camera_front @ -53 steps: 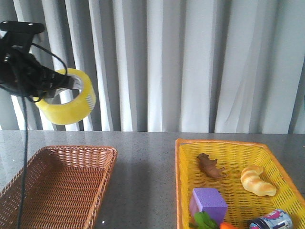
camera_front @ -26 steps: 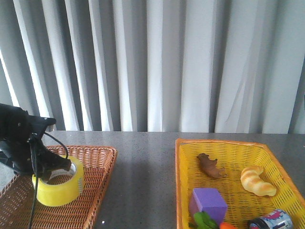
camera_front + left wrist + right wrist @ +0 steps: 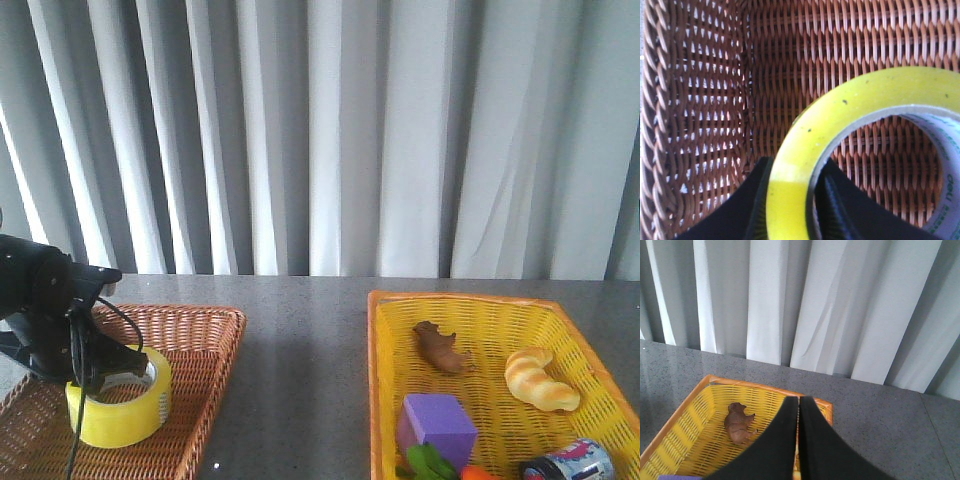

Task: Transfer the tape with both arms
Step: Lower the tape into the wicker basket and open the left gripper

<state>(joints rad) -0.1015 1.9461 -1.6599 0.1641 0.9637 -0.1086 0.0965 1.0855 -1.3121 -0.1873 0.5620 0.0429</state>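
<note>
Inside the brown basket (image 3: 190,350), the left jaws (image 3: 792,200) still clamp the tape (image 3: 118,398), now lowered further.

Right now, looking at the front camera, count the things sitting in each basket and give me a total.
Brown wicker basket: 1, the tape, gripped by the left gripper.
Yellow basket: 6, brown animal figure, croissant, purple cube, green item, orange item, printed can.
Total: 7
</note>
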